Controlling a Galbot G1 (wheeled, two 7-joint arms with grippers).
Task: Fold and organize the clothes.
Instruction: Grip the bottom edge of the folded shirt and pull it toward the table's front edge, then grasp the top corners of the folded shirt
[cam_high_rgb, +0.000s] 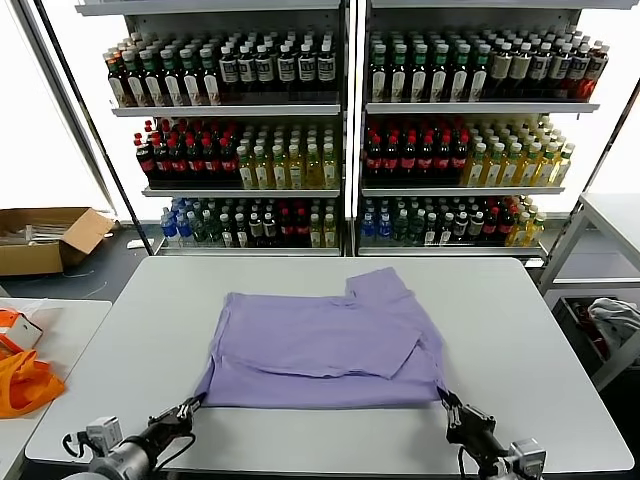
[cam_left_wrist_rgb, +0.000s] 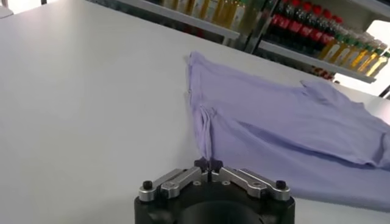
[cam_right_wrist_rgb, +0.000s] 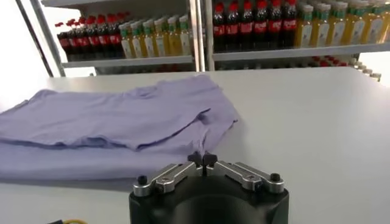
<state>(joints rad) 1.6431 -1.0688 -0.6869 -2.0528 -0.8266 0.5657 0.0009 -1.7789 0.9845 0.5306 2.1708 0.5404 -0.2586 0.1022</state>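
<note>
The lavender T-shirt (cam_high_rgb: 325, 345) lies flat on the grey table (cam_high_rgb: 130, 330), partly folded, plain side up, with a sleeve sticking out at the back right. My left gripper (cam_high_rgb: 188, 407) is shut on the shirt's near left corner, seen pinched in the left wrist view (cam_left_wrist_rgb: 209, 163). My right gripper (cam_high_rgb: 447, 402) is shut on the near right corner, also seen pinched in the right wrist view (cam_right_wrist_rgb: 203, 159). The shirt (cam_left_wrist_rgb: 286, 134) (cam_right_wrist_rgb: 116, 122) stretches away from both grippers across the table. Its print is hidden.
Shelves of bottled drinks (cam_high_rgb: 340, 130) stand behind the table. Bright orange fabric (cam_high_rgb: 22, 380) lies on a side table at the left. A cardboard box (cam_high_rgb: 45, 238) sits on the floor far left. A grey-white cloth (cam_high_rgb: 615, 320) lies under a table at the right.
</note>
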